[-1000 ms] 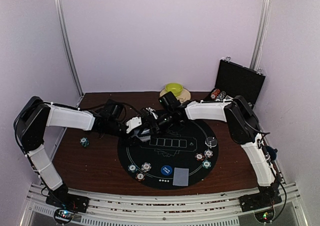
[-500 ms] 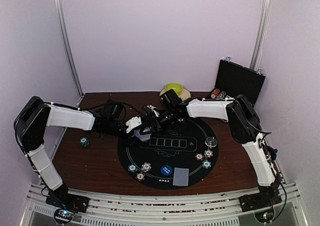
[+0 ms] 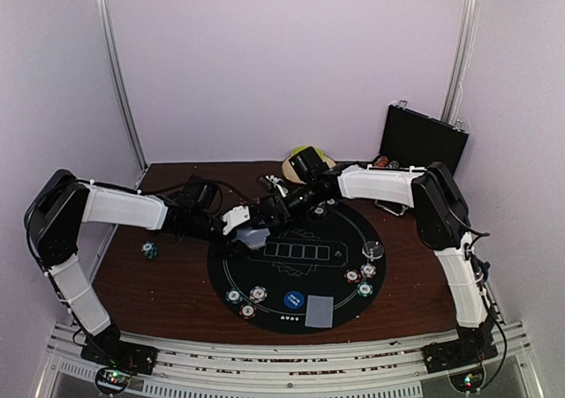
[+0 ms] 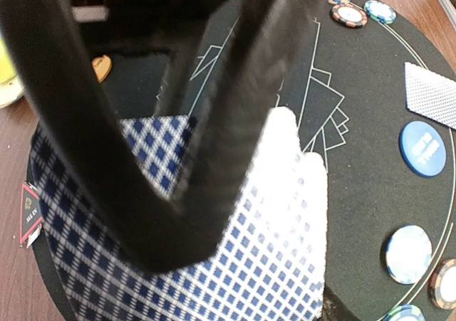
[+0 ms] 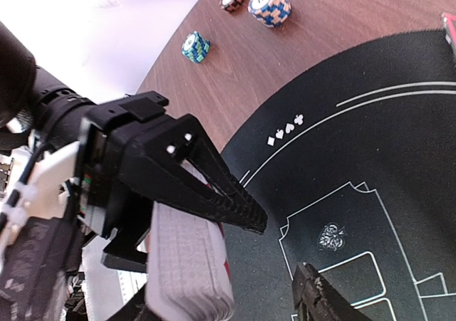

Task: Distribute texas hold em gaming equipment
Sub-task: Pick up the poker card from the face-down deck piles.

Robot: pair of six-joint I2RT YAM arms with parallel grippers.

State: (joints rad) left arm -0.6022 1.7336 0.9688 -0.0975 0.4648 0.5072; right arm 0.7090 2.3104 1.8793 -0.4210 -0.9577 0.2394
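My left gripper (image 3: 250,232) is shut on a deck of blue-checked playing cards (image 4: 235,264) over the far-left part of the round black mat (image 3: 340,239). Its black finger (image 4: 142,193) lies across the top of the deck, and the top card sits shifted to the right. My right gripper (image 3: 275,206) hovers just beyond the deck, open, with nothing seen between its jaws. One fingertip (image 5: 317,300) shows beside the deck's edge (image 5: 189,271). A single card (image 3: 319,311), a blue disc (image 3: 294,300) and striped chips (image 3: 258,293) lie near the mat's front edge. A red triangle marker (image 4: 30,211) lies at the mat's rim.
More chips (image 3: 365,279) and a clear disc (image 3: 373,250) sit on the mat's right side. Chip stacks (image 5: 270,6) stand on the wood left of the mat. A green bowl (image 3: 305,153) is behind the right arm. An open black case (image 3: 424,142) stands at the back right.
My right gripper has drawn back from the deck toward the far side of the table, and its jaws have narrowed a little. The left arm and deck have stayed put.
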